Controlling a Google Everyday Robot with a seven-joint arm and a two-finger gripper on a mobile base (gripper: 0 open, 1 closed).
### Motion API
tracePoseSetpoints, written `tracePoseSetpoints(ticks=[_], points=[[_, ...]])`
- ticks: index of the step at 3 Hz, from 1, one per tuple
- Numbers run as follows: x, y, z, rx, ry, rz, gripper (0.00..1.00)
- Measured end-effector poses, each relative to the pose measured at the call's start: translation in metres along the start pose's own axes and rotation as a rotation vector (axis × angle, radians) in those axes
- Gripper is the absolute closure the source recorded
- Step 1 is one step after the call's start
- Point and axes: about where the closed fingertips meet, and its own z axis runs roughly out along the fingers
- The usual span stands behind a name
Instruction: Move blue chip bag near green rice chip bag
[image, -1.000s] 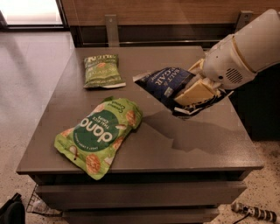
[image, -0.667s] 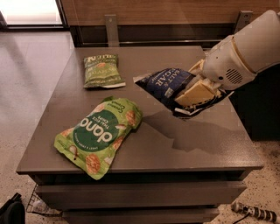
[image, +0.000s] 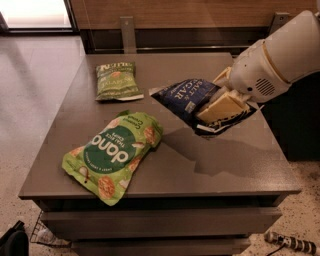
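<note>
1. The gripper (image: 218, 109) is in the right half of the frame, at the end of a thick white arm (image: 282, 52) that reaches in from the upper right corner.
2. One cream-coloured finger (image: 224, 104) lies flat across the top of the blue chip bag (image: 182, 97). The other finger is hidden under the bag, and the two are opening, no longer clamping the bag.
3. The blue chip bag is right of centre, off the table (image: 235, 167) and tilted, with its free end pointing to the upper left. Its shadow falls on the grey tabletop just below it.
4. The green rice chip bag (image: 114, 156) lies flat at the lower left of the tabletop, apart from the blue bag, with its top corner pointing toward it.
5. A smaller dark-green bag (image: 116, 80) lies flat at the upper left of the tabletop, beyond the large green pouch.
</note>
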Motion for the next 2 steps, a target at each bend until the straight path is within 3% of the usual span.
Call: tracePoseSetpoints(ticks=[1, 2], points=[[-0.0012, 0.0008, 0.0005, -0.001, 0.000, -0.002, 0.01], [-0.0016, 0.0011, 0.0007, -0.001, 0.001, -0.003, 0.00]])
